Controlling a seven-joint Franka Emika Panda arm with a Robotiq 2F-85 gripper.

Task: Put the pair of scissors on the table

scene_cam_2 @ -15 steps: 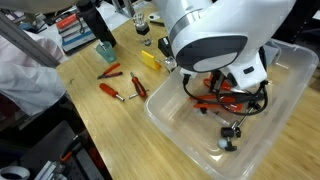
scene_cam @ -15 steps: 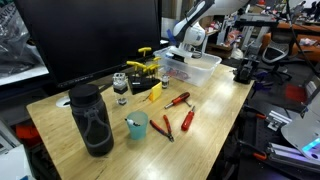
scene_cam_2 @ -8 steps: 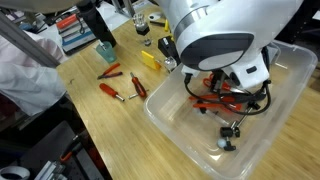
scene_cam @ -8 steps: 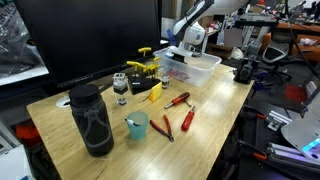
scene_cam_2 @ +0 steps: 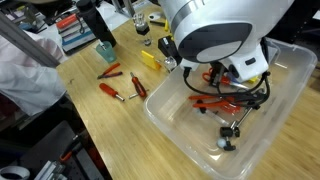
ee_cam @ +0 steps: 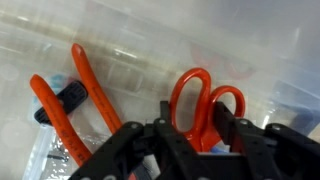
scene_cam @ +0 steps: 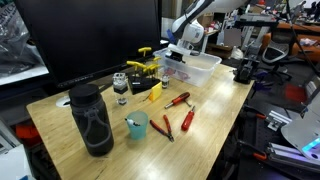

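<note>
The scissors (ee_cam: 205, 105) have orange handles and stand between my gripper's (ee_cam: 195, 130) black fingers, which are shut on them. In an exterior view my gripper (scene_cam_2: 224, 86) hangs inside the clear plastic bin (scene_cam_2: 165, 120), with the orange scissors handle (scene_cam_2: 217, 73) showing just below the wrist. In the second exterior view the arm reaches down into the bin (scene_cam: 205, 62) at the far end of the pale wood table (scene_cam: 215, 105); the fingers are hidden there. The table also shows beside the bin (scene_cam_2: 100, 130).
Orange-handled pliers (ee_cam: 75, 95) and a black clamp (scene_cam_2: 231, 136) lie in the bin. On the table are red-handled tools (scene_cam: 177, 100), a teal cup (scene_cam: 137, 125), a black bottle (scene_cam: 92, 118), a yellow block (scene_cam: 155, 90) and a monitor (scene_cam: 90, 35).
The gripper and wrist have risen slightly inside the bin with the scissors between the fingers. Nothing else has moved.
</note>
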